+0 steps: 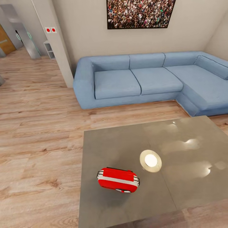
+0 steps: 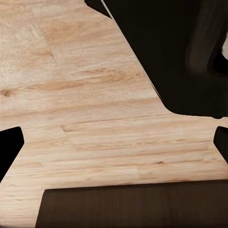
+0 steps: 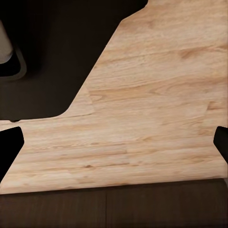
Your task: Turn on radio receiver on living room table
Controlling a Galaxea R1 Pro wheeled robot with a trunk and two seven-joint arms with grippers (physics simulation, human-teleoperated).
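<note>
Light wood plank floor (image 1: 38, 126) is stretching across the living room, w/ a beige wall (image 1: 85, 31) at the back. Blue L-shaped sofa (image 1: 142, 79) is sitting against that wall, its long side running along it and the short side coming fwd at the right of the head view. Framed crowd photo (image 1: 140, 13) is hanging above the sofa. Grey glossy table (image 1: 104, 145) is occupying the lower right of the head view, its far edge close to the sofa's short side, its top reflecting a round ceiling-light glare (image 1: 150, 160) plus fainter bright patches farther right. Red radio (image 1: 118, 180) is lying on the table near the table's left-front part, just left of the round glare; white/silver band is running along its body, a thin dark handle is showing at its far edge, and a small round dial is peeking at its near lower side. White post left of the sofa is carrying two small red-dot switches (image 1: 50, 30).

Wrist views: left claw (image 2: 114, 142) and right claw (image 3: 114, 142) are each pointing down at the plank floor, w/ dark fingertips (image 2: 9, 147) (image 3: 9, 147) sitting at opposite edges of the pic, i.e. spread wide, nothing between them. Dark robot-body shapes are bordering both wrist views.
</note>
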